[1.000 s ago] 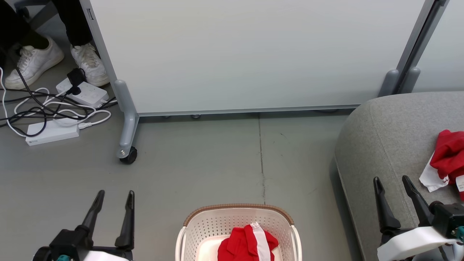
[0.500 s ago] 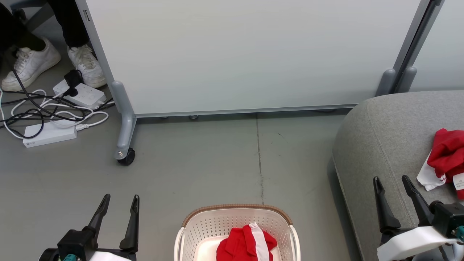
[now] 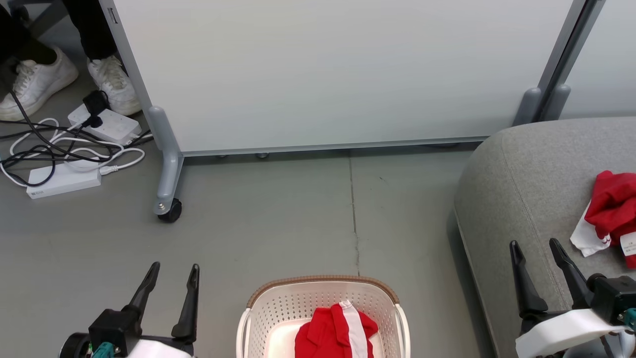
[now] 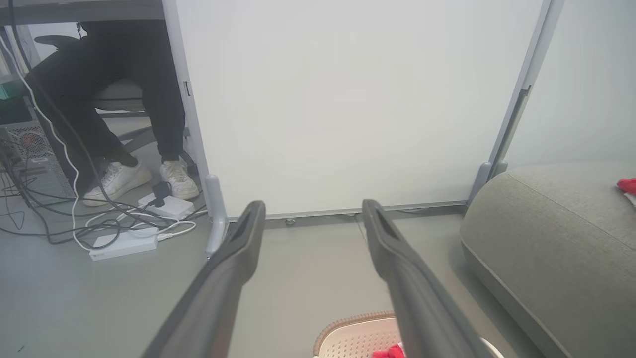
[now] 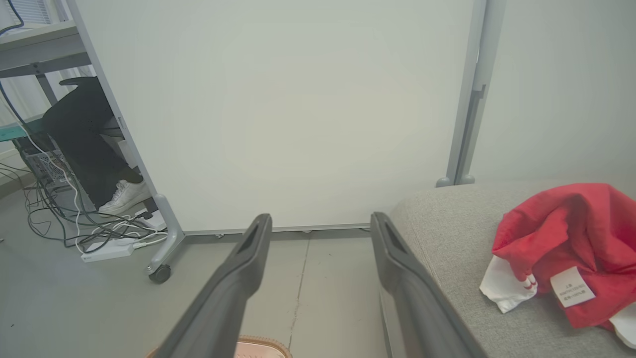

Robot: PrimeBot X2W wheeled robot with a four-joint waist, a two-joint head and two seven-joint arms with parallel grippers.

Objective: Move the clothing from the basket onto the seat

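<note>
Clothing lies in two places. One red garment [image 3: 330, 335] with a white stripe sits bunched inside the laundry basket [image 3: 323, 286], which stands on the grey floor [image 3: 273, 233] at the bottom middle of the head view. A second red garment [image 5: 576, 233], with white panels and a small white label [image 5: 572, 287], lies crumpled on the grey sofa [image 3: 521, 179] to the robot's right, well apart from the basket.

The left gripper [image 3: 175, 267] hovers over bare floor just left of the basket, its two dark fingers spread apart and holding nothing. The right gripper [image 3: 533, 243] shows against the sofa's rounded left edge in the head view. Its fingers are likewise parted and empty, near the garment on the cushion but not touching it.

Beyond the basket, a pale rolling partition [image 3: 323, 74] stands across the floor on grey legs, one of them ending in a black caster [image 3: 172, 213]. At the far left, two white power strips [image 3: 62, 180] lie among tangled black and white cables [image 3: 30, 149]. A seated person's white sneakers [image 3: 39, 82] rest on the floor beside them.
</note>
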